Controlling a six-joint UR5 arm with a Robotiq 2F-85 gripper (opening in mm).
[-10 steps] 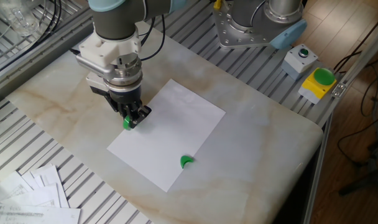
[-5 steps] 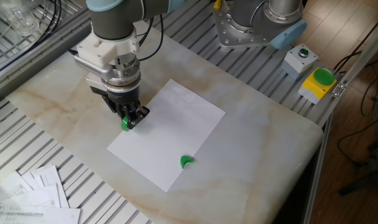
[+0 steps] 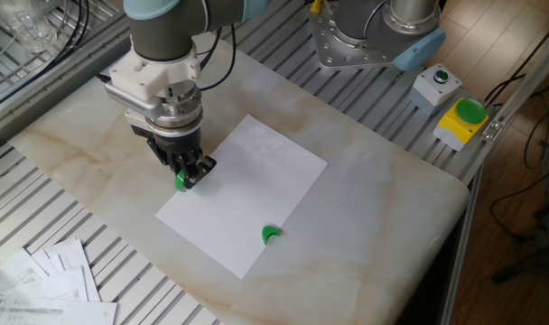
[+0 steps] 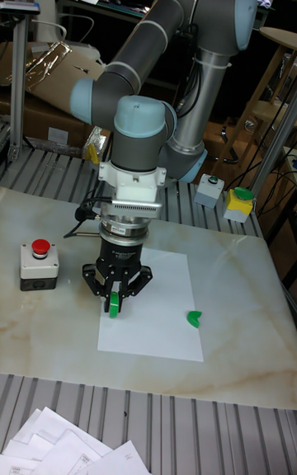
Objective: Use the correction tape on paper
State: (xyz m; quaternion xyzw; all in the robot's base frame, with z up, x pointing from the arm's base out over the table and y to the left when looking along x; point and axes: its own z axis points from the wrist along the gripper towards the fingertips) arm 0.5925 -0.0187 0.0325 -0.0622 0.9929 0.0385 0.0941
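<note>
Arm (image 3: 166,36) has slid slightly toward left edge of paper (image 3: 247,194) over last second, tape tip kept low; reads as correction stroke underway along sheet edge. Marble table (image 3: 365,190) otherwise unchanged, small green crescent piece (image 3: 271,234) same spot on paper. Gripper (image 3: 186,173) fingers closed narrow, clamped on correction tape (image 4: 113,304), green wheel showing between them, tip apparently touching paper; contact too small to confirm.

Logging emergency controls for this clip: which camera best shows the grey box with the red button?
The tall fixed view: the grey box with the red button sits unobstructed on the table, left of the paper. The fixed view shows only part of it, behind the gripper.
</note>
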